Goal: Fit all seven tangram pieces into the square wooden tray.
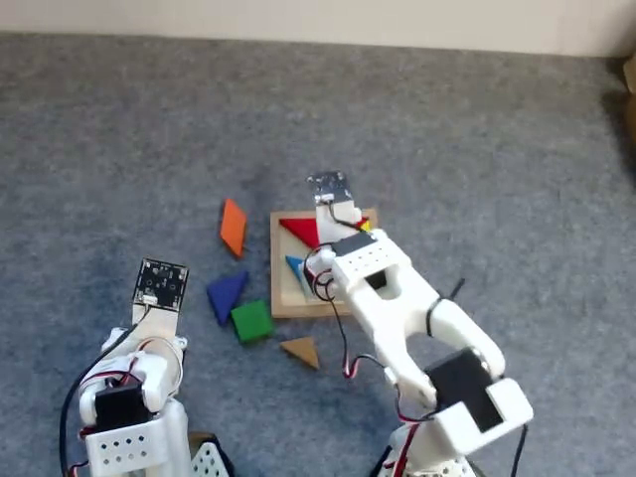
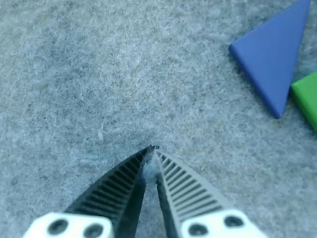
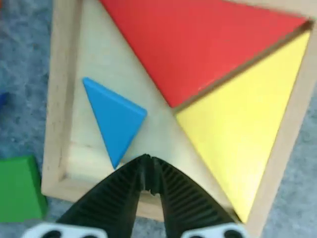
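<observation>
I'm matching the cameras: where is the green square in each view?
High view: green square by the wooden tray corner, next to the dark blue triangle.
Left wrist view: green square beside the triangle's tip.
Right wrist view: green square outside the tray corner.
Shared landmarks: triangle, tray.

The white right arm (image 1: 397,298) hangs over the square wooden tray (image 1: 288,311), blocking its right side. Bare tray floor shows left of the light-blue triangle piece (image 3: 115,121). The far grey carpet (image 1: 149,129) lies free.
</observation>
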